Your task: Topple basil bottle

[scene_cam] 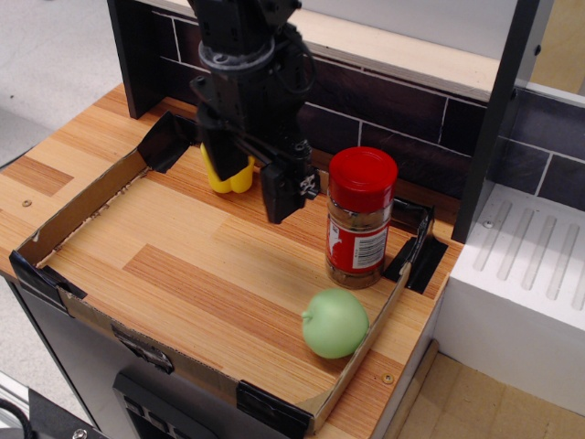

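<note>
The basil bottle (pixel 360 219) stands upright at the right side of the cardboard tray (pixel 78 206). It is a clear jar with a wide red cap, a red-and-white label and brownish contents. My black gripper (pixel 249 176) hangs above the tray's back middle, just left of the bottle and apart from it. Its fingers (pixel 281 194) are spread and hold nothing. It partly hides the yellow pepper (pixel 227 175) behind it.
A green round fruit (pixel 335 323) lies at the tray's front right corner, in front of the bottle. A dark tiled wall (pixel 393 101) runs behind the tray. A black post (pixel 489 119) and a white ribbed surface (pixel 530 265) stand to the right.
</note>
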`<state>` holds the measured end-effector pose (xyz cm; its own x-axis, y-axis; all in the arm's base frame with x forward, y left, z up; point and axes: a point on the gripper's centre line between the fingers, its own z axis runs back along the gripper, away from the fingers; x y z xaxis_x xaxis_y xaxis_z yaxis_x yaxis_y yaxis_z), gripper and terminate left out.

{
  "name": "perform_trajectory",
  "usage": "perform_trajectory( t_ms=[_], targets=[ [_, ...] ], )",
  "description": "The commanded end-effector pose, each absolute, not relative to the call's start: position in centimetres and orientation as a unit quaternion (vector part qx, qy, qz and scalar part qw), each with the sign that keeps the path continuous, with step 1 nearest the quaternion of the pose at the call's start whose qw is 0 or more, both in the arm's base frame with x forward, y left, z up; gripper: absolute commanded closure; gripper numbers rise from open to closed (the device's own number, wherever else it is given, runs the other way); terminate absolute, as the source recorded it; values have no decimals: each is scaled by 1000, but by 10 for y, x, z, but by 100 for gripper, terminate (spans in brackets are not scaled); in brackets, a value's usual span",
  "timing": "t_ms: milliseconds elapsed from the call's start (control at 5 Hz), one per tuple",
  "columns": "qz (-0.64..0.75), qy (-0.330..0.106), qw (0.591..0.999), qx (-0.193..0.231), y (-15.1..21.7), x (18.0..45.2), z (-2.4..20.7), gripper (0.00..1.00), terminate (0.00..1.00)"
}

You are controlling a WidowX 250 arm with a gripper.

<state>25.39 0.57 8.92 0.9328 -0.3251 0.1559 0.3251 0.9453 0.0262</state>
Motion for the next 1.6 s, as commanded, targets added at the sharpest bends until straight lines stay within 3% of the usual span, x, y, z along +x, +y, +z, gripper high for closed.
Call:
perform_trajectory(
  t_ms=[0, 600, 1000, 1400],
  targets=[
    [-195, -107, 975, -23, -13, 264, 110, 0, 0],
    [-187, -103, 977, -2, -41, 279, 95, 0, 0],
    [-178, -98, 979, -2, -52, 287, 101, 0, 0],
    [-161, -103, 981, 10, -52, 295, 93, 0, 0]
  ],
)
